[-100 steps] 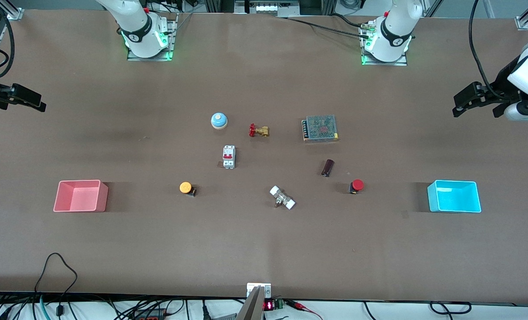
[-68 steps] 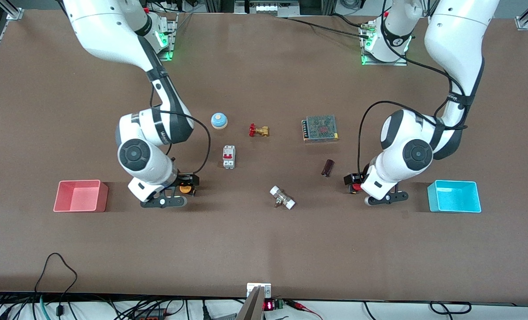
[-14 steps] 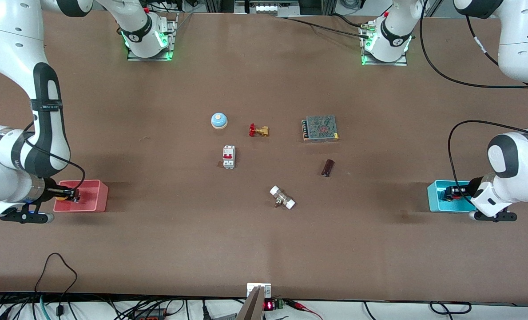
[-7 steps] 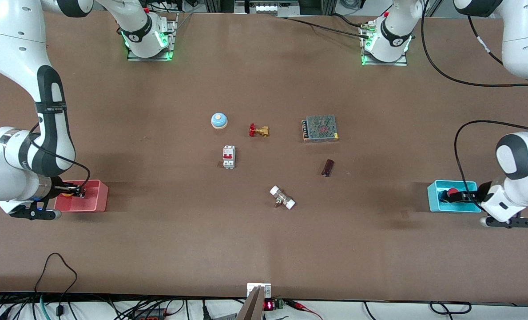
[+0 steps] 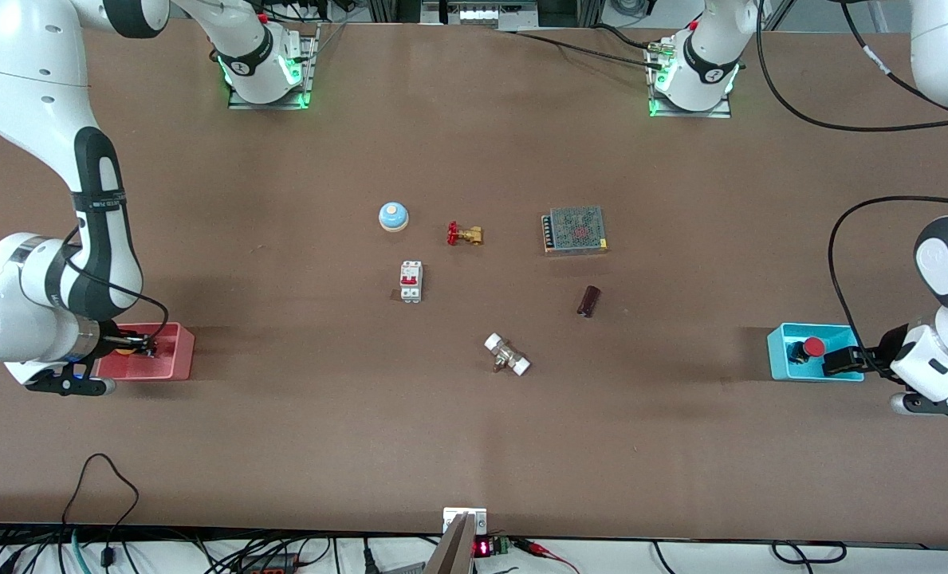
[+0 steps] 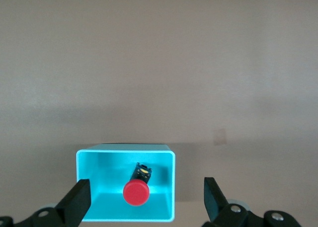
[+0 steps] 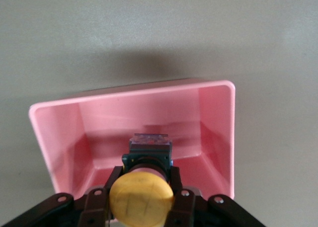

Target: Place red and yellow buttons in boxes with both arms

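Observation:
The red button [image 5: 808,347] lies tipped over in the cyan box [image 5: 810,328] at the left arm's end of the table. In the left wrist view the button [image 6: 136,193] lies free in the box [image 6: 124,148]. My left gripper [image 5: 840,360] is open and empty over the box's outer edge, its fingers [image 6: 77,201] wide apart. My right gripper [image 5: 137,347] is shut on the yellow button [image 5: 126,348] and holds it over the pink box [image 5: 177,352] at the right arm's end. In the right wrist view the yellow cap [image 7: 141,196] sits between the fingers [image 7: 102,199], above the box [image 7: 149,90].
In the middle of the table stand a blue-and-white bell [image 5: 393,216], a brass valve with a red handle [image 5: 464,234], a white breaker [image 5: 411,281], a mesh-topped power supply [image 5: 575,230], a dark cylinder [image 5: 588,300] and a white-ended metal fitting [image 5: 507,355].
My left gripper has let go of the red button, which now lies in the cyan box, and has drawn back toward the table's end. My right gripper still holds the yellow button over the pink box.

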{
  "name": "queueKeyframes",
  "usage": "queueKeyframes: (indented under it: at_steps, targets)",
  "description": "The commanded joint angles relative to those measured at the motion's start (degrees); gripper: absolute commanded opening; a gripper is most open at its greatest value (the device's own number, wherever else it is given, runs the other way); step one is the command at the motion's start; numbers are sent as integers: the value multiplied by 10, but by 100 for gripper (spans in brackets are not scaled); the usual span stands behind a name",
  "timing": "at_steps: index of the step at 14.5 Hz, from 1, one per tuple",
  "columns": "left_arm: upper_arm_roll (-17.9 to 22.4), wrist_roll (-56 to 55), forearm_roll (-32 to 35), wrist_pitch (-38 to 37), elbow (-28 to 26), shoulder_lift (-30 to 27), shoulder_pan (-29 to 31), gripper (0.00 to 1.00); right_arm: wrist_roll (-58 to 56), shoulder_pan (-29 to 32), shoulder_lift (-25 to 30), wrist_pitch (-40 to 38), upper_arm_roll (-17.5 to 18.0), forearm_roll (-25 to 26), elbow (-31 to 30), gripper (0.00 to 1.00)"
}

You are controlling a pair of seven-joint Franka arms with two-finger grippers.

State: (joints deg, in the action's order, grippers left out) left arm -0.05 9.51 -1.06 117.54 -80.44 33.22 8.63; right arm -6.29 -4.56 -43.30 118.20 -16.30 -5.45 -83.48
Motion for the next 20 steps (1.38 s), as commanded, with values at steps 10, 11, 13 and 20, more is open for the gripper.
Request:
queueKeyframes:
  at_steps: [10,11,13,20]
  targets:
    - [76,-23,7,-144,-39,-188,-117,100,-10,11,-18,26,10,-26,-1,39]
    - [70,-23,7,-160,-39,-203,-109,100,-15,11,-20,27,10,-30,-1,39]
    - [30,-23,7,-186,-41,-231,-76,100,-16,11,-21,28,10,-31,-1,41]
    - [-11,-23,7,-177,-173,-365,-55,100,-7,9,-8,26,10,-31,6,100]
